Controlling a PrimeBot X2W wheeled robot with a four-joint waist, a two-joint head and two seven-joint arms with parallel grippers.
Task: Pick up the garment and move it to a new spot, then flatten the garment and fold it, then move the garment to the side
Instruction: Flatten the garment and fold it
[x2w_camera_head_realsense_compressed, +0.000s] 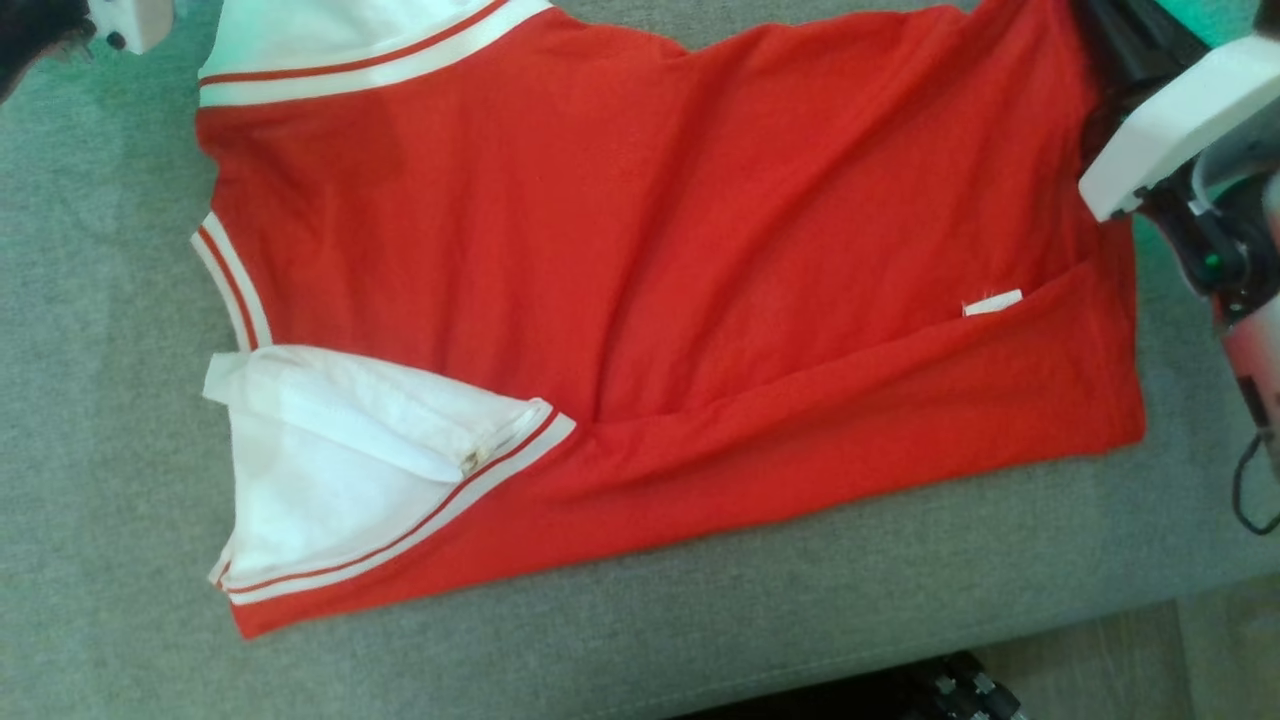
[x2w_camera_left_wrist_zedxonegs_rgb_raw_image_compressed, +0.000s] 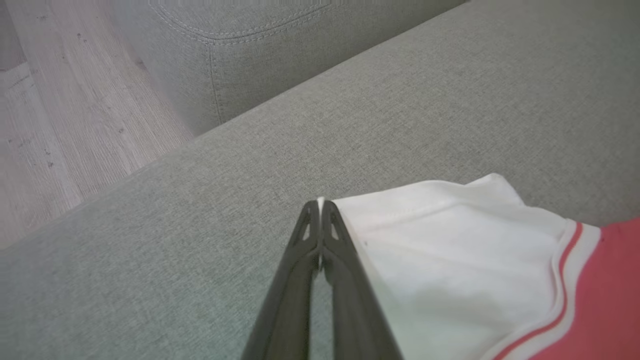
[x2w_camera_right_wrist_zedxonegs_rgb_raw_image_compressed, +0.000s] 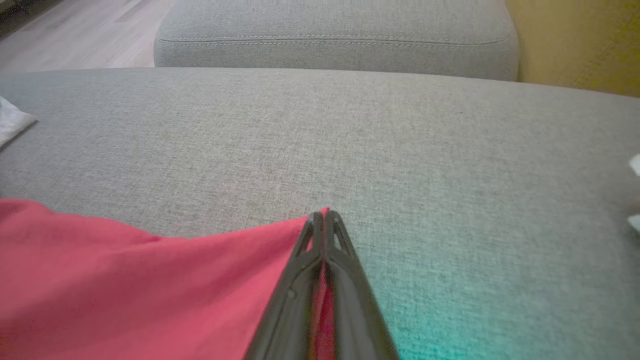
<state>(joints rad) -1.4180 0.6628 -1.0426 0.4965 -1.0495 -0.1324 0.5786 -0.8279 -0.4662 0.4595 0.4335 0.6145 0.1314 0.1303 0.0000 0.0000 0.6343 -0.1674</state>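
Left end effector (x2w_camera_left_wrist_zedxonegs_rgb_raw_image_compressed: 320, 202) pinches the white sleeve (x2w_camera_left_wrist_zedxonegs_rgb_raw_image_compressed: 450, 240) of the red jersey garment (x2w_camera_head_realsense_compressed: 650, 250), right end effector (x2w_camera_right_wrist_zedxonegs_rgb_raw_image_compressed: 324, 214) its hem corner (x2w_camera_right_wrist_zedxonegs_rgb_raw_image_compressed: 292, 230), probably for folding.

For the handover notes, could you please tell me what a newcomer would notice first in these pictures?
A red jersey garment with white, stripe-edged sleeves lies spread over the grey fabric sofa cushion, across the middle of the head view. The left gripper is shut on a white sleeve, and the right gripper is shut on a red corner at the opposite end.
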